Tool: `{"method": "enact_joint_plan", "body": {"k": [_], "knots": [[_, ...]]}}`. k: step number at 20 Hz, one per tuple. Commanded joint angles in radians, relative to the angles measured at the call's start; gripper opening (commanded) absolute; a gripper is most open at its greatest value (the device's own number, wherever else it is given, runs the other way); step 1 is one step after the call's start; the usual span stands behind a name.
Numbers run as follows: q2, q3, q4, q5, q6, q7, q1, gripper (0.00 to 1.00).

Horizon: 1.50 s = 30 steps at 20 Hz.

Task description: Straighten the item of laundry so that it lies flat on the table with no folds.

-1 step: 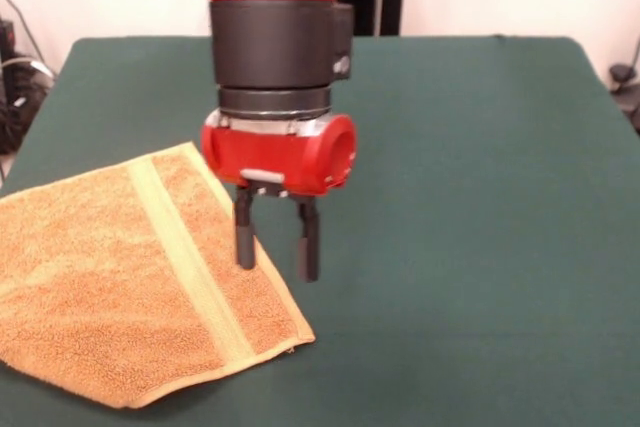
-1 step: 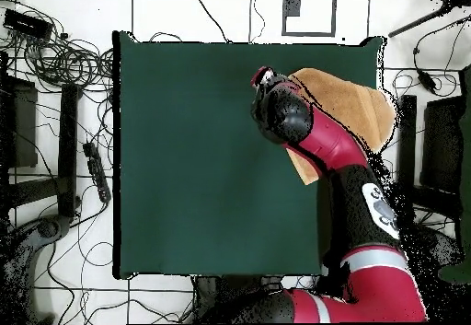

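One gripper (image 1: 276, 244): its two dark fingers (image 1: 244, 235) hang spread apart, nothing between them, tips pointing down above bare cloth; they do not touch the surface.
Towel (image 1: 120, 287): orange-tan, just beside the gripper in the front view, its near edge running under the finger closest to it; pale stripe (image 1: 185, 257) crosses it; it looks spread out.
Table (image 1: 480, 197): dark green, open on the gripper's other side.
Arm (image 2: 322, 142): in the overhead view it covers part of the towel.
Cables (image 2: 64, 63): on the floor, well apart from the gripper.
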Motion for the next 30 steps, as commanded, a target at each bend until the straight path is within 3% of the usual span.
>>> {"method": "enact_joint_plan", "body": {"k": [1,8,13,16,18,23,26,30], "knots": [[0.107,0.081,0.087,-0.051,-0.032,0.138,0.001,1.0],[0.125,0.019,0.051,-0.001,-0.039,0.179,0.068,1.0],[0.119,-0.083,0.002,0.065,0.04,0.224,0.162,1.0],[0.107,-0.096,-0.003,0.082,0.068,0.228,0.173,1.0],[0.111,-0.086,-0.001,0.071,0.059,0.207,0.159,1.0],[0.156,0.056,0.037,-0.028,-0.043,0.12,0.009,1.0],[0.164,0.086,0.035,-0.054,-0.044,0.101,-0.025,1.0],[0.177,0.071,0.021,-0.063,-0.055,0.114,-0.012,1.0]]}}
